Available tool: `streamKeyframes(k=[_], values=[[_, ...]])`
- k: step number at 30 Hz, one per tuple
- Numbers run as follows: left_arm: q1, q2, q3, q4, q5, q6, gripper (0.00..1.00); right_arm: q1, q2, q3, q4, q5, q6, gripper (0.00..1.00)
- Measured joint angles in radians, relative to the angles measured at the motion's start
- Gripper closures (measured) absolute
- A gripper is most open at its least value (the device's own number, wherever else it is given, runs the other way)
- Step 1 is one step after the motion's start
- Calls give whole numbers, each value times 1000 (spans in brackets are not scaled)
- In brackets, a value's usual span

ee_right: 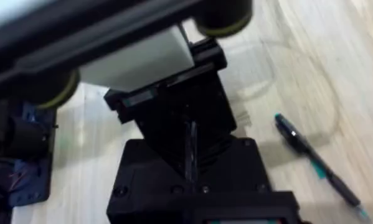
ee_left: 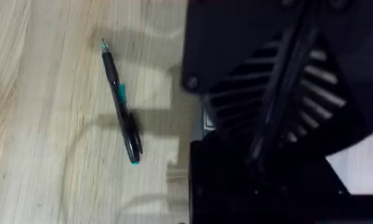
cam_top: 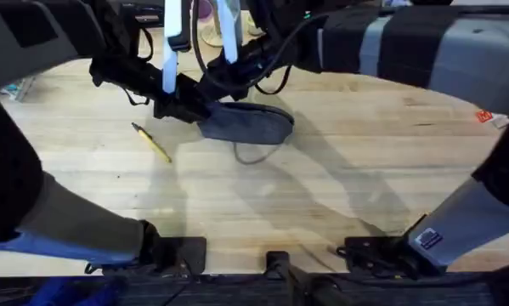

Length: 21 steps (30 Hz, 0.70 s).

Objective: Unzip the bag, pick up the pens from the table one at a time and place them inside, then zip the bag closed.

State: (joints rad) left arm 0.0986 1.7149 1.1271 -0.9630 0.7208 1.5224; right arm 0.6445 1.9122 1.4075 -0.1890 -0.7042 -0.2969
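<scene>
Both arms hide the bag's (cam_top: pixel 246 124) top; yellow pen (cam_top: pixel 152 142) beside.

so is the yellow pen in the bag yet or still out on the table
Still out. The yellow pen lies flat on the table, to the left of the bag and apart from it, with no gripper touching it.

Light wooden tabletop (cam_top: pixel 364 170), pale grain planks, rounded far edge. Soft shadows lie across the boards. Beyond the far edge: cluttered, indistinct items. Small red-and-white tag (cam_top: pixel 490 118) near the far right rim. Even indoor light.
</scene>
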Motion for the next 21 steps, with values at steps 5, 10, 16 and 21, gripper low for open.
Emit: streamKeyframes(k=[5,10,16,21], values=[[2,0,0,6,0,-1,956,0,15,0,56,-7,6,971],[7,0,6,14,-4,-3,956,1,19,0,84,0,21,971],[7,0,7,14,-7,-5,956,1,19,0,82,-4,51,727],[5,0,7,1,-7,4,956,-23,12,15,49,17,111,42]])
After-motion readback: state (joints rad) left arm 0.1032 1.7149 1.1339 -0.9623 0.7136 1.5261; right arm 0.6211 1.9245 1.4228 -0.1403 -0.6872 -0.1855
